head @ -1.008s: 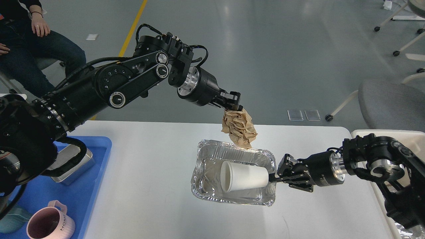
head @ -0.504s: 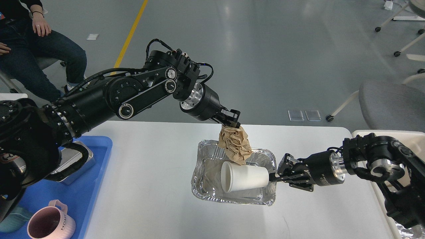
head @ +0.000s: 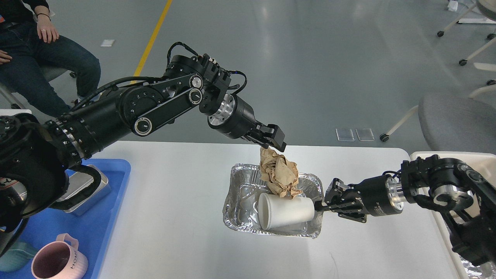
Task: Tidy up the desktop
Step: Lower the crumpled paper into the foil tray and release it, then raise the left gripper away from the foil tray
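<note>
Held up above the white desktop [head: 174, 201] is a foil tray [head: 236, 193] with a white paper cup [head: 288, 211] lying on its side in it. A crumpled brown paper ball [head: 279, 172] rests on the cup and against the tray's far rim. My left gripper [head: 272, 145] hovers just above the ball's top, and its fingers look open. My right gripper [head: 322, 205] comes in from the right and is shut on the tray's right rim.
A blue tray [head: 116, 174] at the left holds a metal box [head: 87, 192] and a pink mug [head: 58, 263]. A cream bin [head: 422, 155] sits at the right edge, a grey chair [head: 457, 120] behind it. A person [head: 42, 58] sits at the far left.
My left gripper came down and back toward the tray with the paper ball. The ball now rests in the tray on the cup, and the fingers have spread. The right arm stayed put.
</note>
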Available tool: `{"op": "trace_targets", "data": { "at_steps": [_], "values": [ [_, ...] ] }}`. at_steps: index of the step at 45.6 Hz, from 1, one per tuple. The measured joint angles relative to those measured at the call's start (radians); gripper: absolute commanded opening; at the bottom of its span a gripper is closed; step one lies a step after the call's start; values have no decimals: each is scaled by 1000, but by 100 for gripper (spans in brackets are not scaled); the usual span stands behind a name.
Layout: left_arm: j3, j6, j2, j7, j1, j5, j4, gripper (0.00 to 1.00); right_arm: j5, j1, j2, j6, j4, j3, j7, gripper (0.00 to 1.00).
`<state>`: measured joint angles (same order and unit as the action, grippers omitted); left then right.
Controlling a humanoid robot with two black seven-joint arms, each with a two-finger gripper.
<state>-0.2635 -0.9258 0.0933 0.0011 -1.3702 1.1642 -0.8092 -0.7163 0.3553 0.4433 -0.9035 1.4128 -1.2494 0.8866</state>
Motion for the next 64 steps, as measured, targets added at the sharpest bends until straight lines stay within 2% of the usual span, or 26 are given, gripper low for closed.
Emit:
{"op": "trace_targets", "data": {
  "at_steps": [7,13,20,37,44,53,64],
  "values": [
    [-2,-6,2,-1,-8,0,-1,67,0,0,4,0,1,-18,0,0],
    [-10,-5,11,-1,-11,-9,2,83,0,0,6,0,3,-23,0,0],
    [-21,16,68,5,-20,-91,6,93,1,-2,6,0,4,-29,0,0],
    [-39,208,213,16,-19,-326,8,97,1,-13,8,-1,4,-34,0,0],
    [-56,269,274,3,11,-425,8,97,1,-15,8,-1,5,-39,0,0],
    [-199,319,333,-24,85,-581,18,97,0,-17,9,-2,5,-43,0,0],
    [-471,353,327,-15,221,-951,142,97,0,-20,11,8,0,-87,0,0]
  ]
}}
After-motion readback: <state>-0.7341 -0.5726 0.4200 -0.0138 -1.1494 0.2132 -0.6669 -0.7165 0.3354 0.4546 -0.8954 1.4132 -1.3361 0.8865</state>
